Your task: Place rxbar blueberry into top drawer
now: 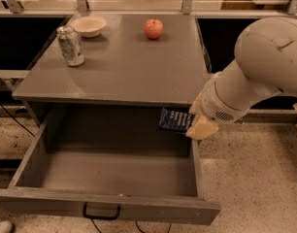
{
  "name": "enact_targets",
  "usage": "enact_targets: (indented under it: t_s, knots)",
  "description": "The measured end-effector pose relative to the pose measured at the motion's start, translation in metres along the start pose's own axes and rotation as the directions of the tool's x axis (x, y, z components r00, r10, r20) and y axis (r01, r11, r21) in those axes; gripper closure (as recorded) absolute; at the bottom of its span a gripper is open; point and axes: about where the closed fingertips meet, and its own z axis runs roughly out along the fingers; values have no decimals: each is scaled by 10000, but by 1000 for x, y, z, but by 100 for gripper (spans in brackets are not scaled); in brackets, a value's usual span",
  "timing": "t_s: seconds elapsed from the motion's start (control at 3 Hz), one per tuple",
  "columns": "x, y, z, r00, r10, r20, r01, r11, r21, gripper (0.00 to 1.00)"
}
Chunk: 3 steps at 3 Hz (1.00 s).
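One rxbar blueberry (pixel 174 120), long axis left-right, in jaws above top drawer (pixel 153 208).

The claw (pixel 193 121) holds the navy rxbar blueberry (pixel 174 120) over the open top drawer (pixel 105 206), right side.

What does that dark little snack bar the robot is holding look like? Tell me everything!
The rxbar blueberry is a small, flat rectangle in a dark navy wrapper with pale lettering too small to read. It lies roughly level, tilted a little. Its right end is pinched in the gripper, which is shut on it. It hangs in the air just below the front edge of the cabinet top, above the right rear part of the open top drawer, touching nothing else.
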Motion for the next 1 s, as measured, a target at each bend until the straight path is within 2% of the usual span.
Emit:
enact_targets:
  t_s: [0.33,0.67,1.0]
  knots:
    - [0,0,1,10000,6,13,-6,10000,-11,100]
    - [-7,15,22,9998,-89,157,94,9994,-331,100]
    - [-27,46,62,9983,-372,457,418,9936,-1051,100]
